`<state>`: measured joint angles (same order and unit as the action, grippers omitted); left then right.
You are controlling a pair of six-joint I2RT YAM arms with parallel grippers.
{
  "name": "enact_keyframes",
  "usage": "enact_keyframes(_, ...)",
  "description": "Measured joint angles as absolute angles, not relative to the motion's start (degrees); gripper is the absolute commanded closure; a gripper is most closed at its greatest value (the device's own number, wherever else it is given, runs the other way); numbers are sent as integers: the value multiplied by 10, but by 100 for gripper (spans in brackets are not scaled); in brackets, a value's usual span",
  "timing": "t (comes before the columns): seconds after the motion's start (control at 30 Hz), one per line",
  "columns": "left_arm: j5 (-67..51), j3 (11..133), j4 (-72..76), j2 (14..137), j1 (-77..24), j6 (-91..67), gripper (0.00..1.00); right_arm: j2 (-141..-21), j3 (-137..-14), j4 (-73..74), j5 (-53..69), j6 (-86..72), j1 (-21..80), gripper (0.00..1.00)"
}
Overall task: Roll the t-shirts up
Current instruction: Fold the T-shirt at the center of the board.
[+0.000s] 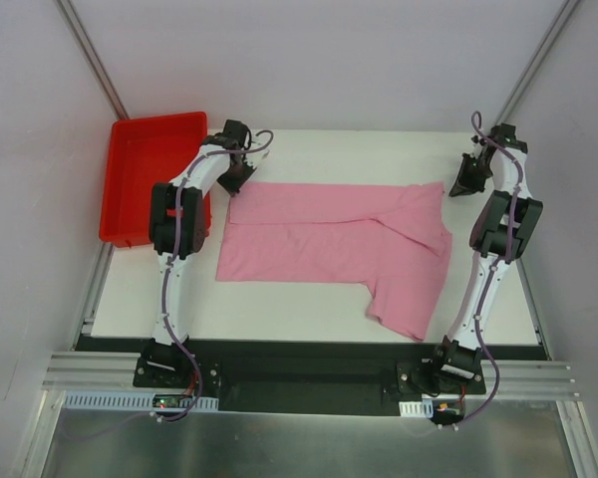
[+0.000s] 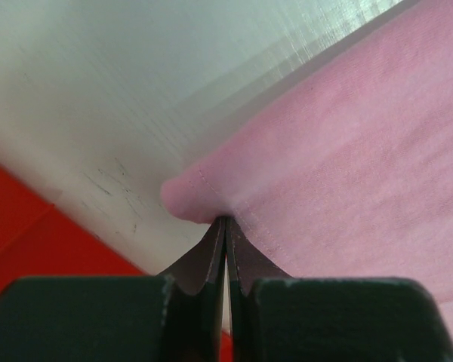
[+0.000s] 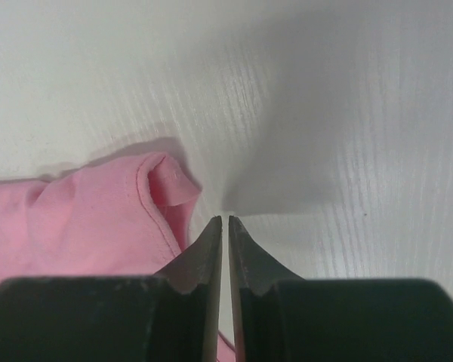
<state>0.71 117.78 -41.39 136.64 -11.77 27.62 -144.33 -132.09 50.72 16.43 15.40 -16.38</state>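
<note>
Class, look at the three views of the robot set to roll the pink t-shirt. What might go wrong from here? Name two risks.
First, the right pincer is shut over bare table, beside the corner of the t-shirt. It may have missed the fabric, so only one end would lift. Second, the left pincer grips just a small nub of hem, which might slip free once pulled.

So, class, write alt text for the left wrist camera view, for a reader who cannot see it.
The left gripper, shut, pinches the hemmed corner of a pink t-shirt lying on a white table. A red tray shows at lower left.
</note>
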Motion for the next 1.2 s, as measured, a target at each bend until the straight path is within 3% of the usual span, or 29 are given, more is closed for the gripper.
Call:
enact_keyframes(0.07, 7, 1178, -415, 1366, -116, 274, 100, -1443, -1321, 507, 158, 152, -162, 82)
enact_keyframes(0.1, 7, 1178, -415, 1366, -115, 274, 100, -1443, -1321, 507, 158, 151, -162, 71)
enact_keyframes(0.13, 6, 1178, -415, 1366, -115, 274, 100, -1443, -1321, 507, 160, 150, -162, 50)
enact_keyframes(0.23, 5, 1179, -418, 1366, -115, 270, 100, -1443, -1321, 499, 180, 142, -162, 34)
enact_keyframes(0.53, 2, 1179, -427, 1366, -115, 264, 100, -1449, -1331, 472, 220, 114, -151, 34)
enact_keyframes(0.77, 1, 1179, -429, 1366, -115, 264, 100, -1466, -1351, 460, 201, 97, -123, 44)
enact_keyframes(0.97, 1, 1176, -430, 1364, -116, 264, 100, -1466, -1353, 452, 185, 91, -131, 38)
enact_keyframes(1.2, 1, 1174, -432, 1363, -119, 265, 100, -1466, -1352, 448, 163, 93, -155, 51)
